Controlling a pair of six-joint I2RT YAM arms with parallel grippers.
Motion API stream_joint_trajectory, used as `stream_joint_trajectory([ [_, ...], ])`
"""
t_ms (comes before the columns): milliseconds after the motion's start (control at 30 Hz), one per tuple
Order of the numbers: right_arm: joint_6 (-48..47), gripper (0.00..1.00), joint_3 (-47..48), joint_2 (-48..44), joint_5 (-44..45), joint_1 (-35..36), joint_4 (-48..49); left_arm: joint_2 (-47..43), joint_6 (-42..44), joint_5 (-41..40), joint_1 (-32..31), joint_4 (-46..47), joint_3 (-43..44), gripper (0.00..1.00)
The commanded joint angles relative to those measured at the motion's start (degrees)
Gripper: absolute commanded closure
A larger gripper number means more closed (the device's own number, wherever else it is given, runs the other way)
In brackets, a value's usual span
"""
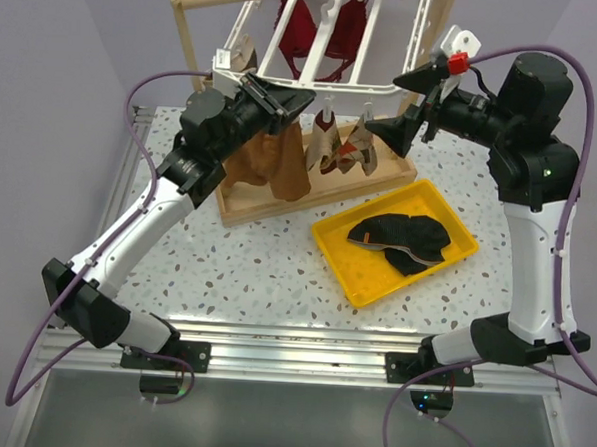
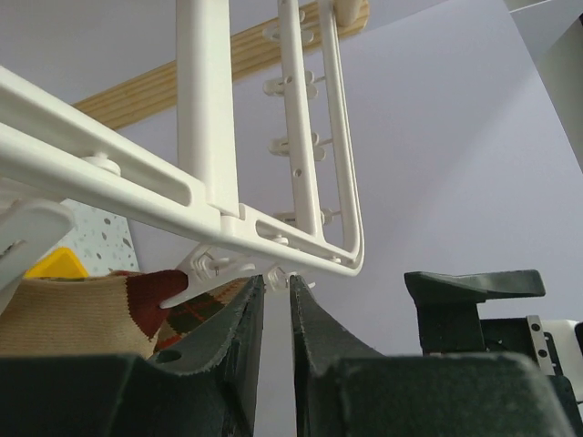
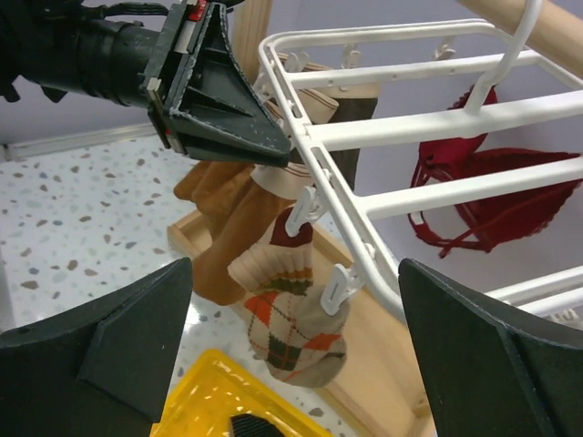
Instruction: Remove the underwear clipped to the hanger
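Observation:
The white hanger (image 1: pixel 326 88) hangs from a wooden stand. A brown underwear (image 1: pixel 272 162) dangles from a clip on its front rail. My left gripper (image 1: pixel 293 103) reaches up to that rail; in the left wrist view its fingertips (image 2: pixel 244 296) stand nearly together on a small white clip (image 2: pixel 277 276) under the hanger (image 2: pixel 209 118). In the right wrist view the brown underwear (image 3: pixel 223 209) hangs just below the left fingers. A dark underwear with a beige band (image 3: pixel 353 137) hangs from the far rail. My right gripper (image 1: pixel 405 104) is open beside the hanger's right corner (image 3: pixel 296 264).
A yellow tray (image 1: pixel 337 256) holds a black underwear (image 1: pixel 398 237). Argyle socks (image 3: pixel 296 309) stay clipped between my grippers. A red bra (image 1: pixel 319 29) hangs further back. The stand's wooden base (image 1: pixel 279 210) lies under the hanger.

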Motion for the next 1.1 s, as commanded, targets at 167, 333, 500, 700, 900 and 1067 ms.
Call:
stream_joint_trajectory([
  [167, -23.6, 0.01, 2.6, 2.7, 21.4, 10.5, -1.7, 3.5, 1.2, 0.0, -1.6, 3.5, 2.6, 0.79],
  [333, -33.4, 0.02, 1.2, 3.5, 32.6, 17.1, -0.6, 5.2, 1.4, 0.1, -2.0, 4.0, 3.5, 0.79],
  [500, -40.0, 0.08, -1.2, 4.5, 43.2, 21.1, 2.3, 6.1, 1.7, 0.2, -2.1, 4.2, 4.1, 0.78],
  [700, -41.8, 0.12, -2.5, 4.5, 43.8, 22.6, 1.5, 6.7, 1.9, 0.2, -2.1, 4.4, 4.5, 0.78],
  [900, -45.8, 0.18, -4.8, 6.3, 49.1, 25.1, 4.9, 7.1, 2.0, 0.4, -2.1, 4.4, 4.8, 0.78],
  [1067, -48.9, 0.25, -3.9, 8.9, 55.4, 25.5, 8.4, 6.9, 2.1, 0.3, -2.0, 4.2, 4.6, 0.78],
])
